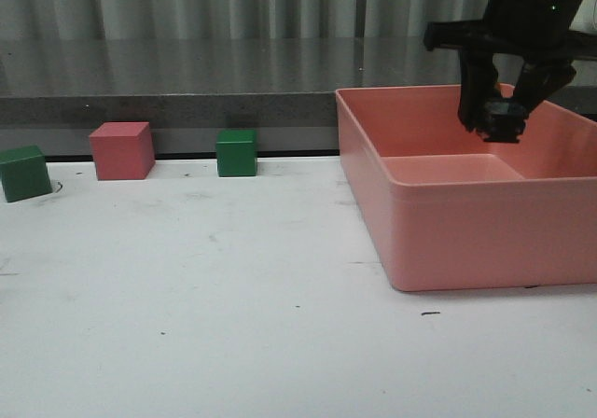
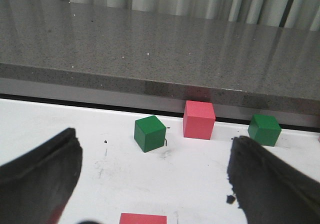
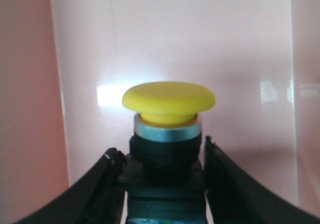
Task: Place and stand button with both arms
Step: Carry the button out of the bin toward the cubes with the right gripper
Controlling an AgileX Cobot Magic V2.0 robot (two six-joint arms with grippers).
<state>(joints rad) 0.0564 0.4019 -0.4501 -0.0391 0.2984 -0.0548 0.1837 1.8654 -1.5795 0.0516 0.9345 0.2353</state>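
Right gripper (image 1: pixel 499 119) hangs inside the pink bin (image 1: pixel 448 241) in the front view, its dark fingers closed on a small dark object above the bin's floor, near the back right part. That object is the button (image 1: pixel 505 119), though its yellow cap cannot be made out from here. On the white table (image 1: pixel 187 297), well to the left of the bin, a green cube (image 1: pixel 25 173), a pink cube (image 1: pixel 121 150) and a second green cube (image 1: pixel 236 152) stand in a row along the back edge, apart from one another. The left gripper is out of this view.

From the left wrist camera, the left gripper (image 2: pixel 155 179) shows two dark fingers spread wide with nothing between them. Beyond lie the same two green cubes and the pink cube on the table, under a grey stone ledge (image 2: pixel 160 49). Another pink piece (image 2: pixel 142 218) is cut off by the picture's border.

From the right wrist camera, the right gripper's fingers (image 3: pixel 100 189) are clamped on the button's black body, one on each side. The yellow cap and a metal ring beneath it rise clear of the fingers, with the bin's pale pink floor behind.
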